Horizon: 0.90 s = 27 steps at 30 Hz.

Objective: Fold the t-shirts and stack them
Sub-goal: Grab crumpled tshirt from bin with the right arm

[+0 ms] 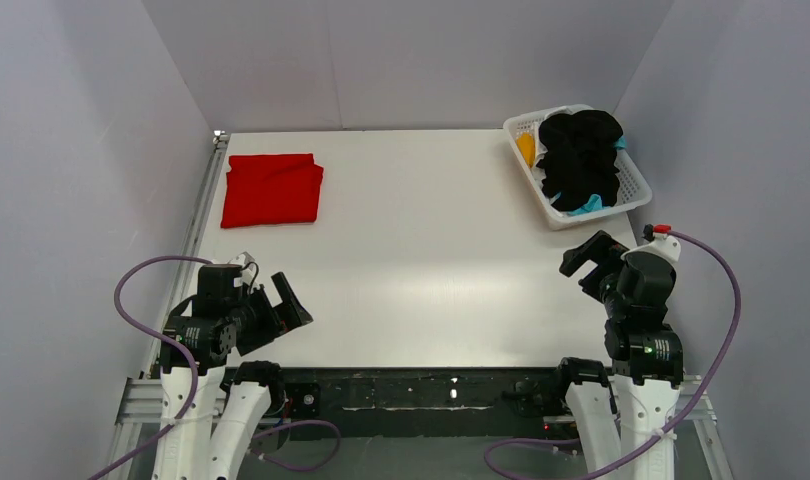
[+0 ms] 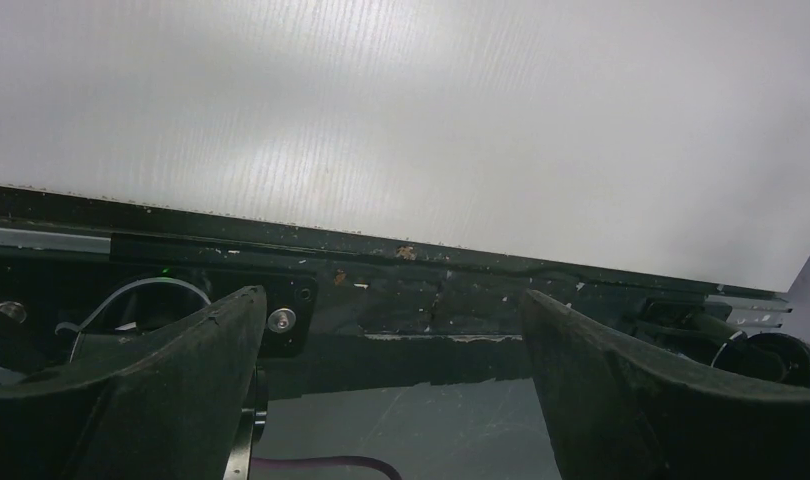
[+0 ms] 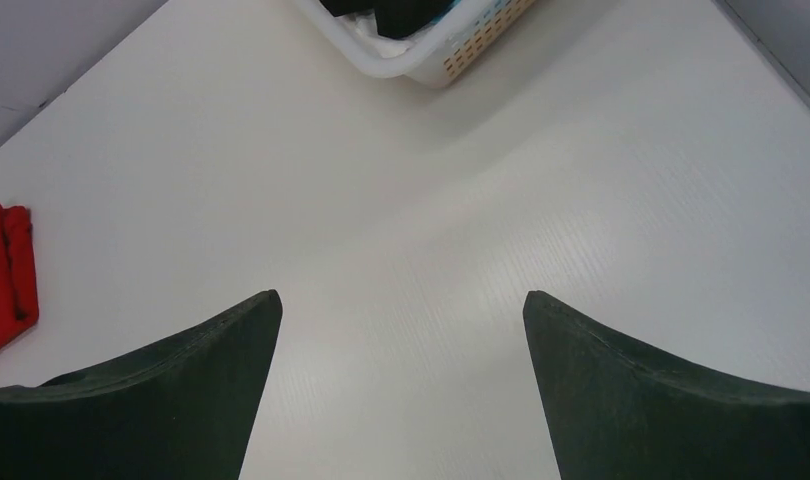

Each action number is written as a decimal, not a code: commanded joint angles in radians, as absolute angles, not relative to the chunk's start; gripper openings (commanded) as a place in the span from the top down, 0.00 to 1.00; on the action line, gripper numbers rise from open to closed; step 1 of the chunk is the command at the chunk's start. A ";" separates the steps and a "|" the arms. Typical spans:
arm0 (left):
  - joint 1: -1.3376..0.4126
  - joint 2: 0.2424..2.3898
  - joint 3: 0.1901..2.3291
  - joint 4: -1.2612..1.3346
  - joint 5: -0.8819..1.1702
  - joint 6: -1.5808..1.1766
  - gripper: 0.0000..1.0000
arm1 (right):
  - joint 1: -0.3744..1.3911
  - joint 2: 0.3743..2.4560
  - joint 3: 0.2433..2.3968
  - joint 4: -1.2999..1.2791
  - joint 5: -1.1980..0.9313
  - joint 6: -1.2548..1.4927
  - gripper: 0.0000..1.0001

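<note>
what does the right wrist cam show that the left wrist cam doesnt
Only the right wrist: part of the red shirt at the left edge, and a corner of the basket at the top.
Only the left wrist: the black rail along the table's near edge.
Both: the white table, and each camera's own gripper, the right gripper and the left gripper, jaws open and holding nothing.
</note>
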<state>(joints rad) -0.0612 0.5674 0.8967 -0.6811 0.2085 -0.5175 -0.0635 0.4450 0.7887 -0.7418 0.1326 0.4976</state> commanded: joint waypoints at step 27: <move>-0.063 0.768 0.932 -0.739 0.137 -0.597 0.00 | -0.099 1.662 1.768 -0.665 0.125 -0.085 0.06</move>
